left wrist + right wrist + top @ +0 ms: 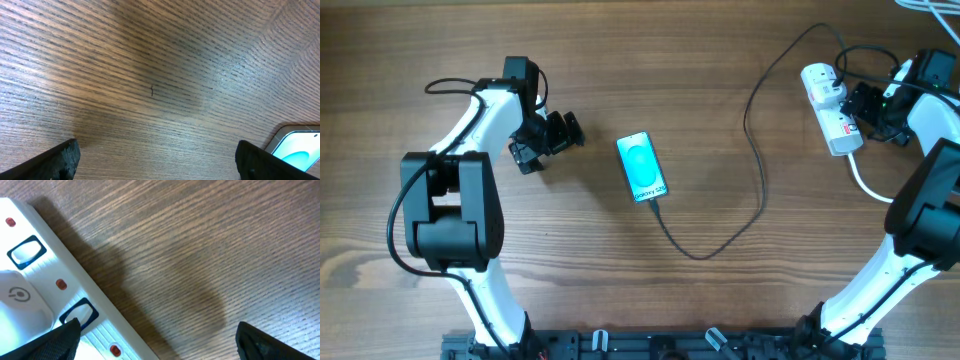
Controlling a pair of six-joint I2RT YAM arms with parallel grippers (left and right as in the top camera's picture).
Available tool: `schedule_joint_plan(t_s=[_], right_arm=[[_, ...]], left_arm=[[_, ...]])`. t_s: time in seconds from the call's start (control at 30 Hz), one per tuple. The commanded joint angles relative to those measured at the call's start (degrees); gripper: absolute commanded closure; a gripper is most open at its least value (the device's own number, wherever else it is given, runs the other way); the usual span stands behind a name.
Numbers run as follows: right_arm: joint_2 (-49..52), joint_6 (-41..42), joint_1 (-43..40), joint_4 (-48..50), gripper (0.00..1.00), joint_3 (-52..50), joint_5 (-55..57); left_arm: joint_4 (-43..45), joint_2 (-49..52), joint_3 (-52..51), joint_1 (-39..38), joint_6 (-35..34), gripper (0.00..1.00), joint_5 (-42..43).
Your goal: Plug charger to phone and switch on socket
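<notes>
Phone: we count one phone (641,167).
Charger: one charger (760,190).
Socket: one socket (836,130), 2 o'clock, cropped in wrist view.
Hands: left hand (157,165), right hand (157,342), both spread, empty.

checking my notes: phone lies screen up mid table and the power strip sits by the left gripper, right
Wrong side: the power strip sits by the right gripper, not the left gripper, as the overhead view shows. The phone does lie screen up mid table.
</notes>
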Motion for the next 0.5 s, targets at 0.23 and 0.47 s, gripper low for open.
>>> schedule_joint_plan(t_s=[0.23, 0.47], right_arm=[[-0.28, 0.22, 0.07, -3.5, 0.0, 1.99, 2.03], [-2.45, 4.24, -0.09, -0.87, 0.0, 2.01, 8.48]], left_arm=[[0.11, 0.28, -0.26, 0.07, 0.09, 0.0, 0.26], [0.11, 0.28, -0.26, 0.07, 0.11, 0.0, 0.26]])
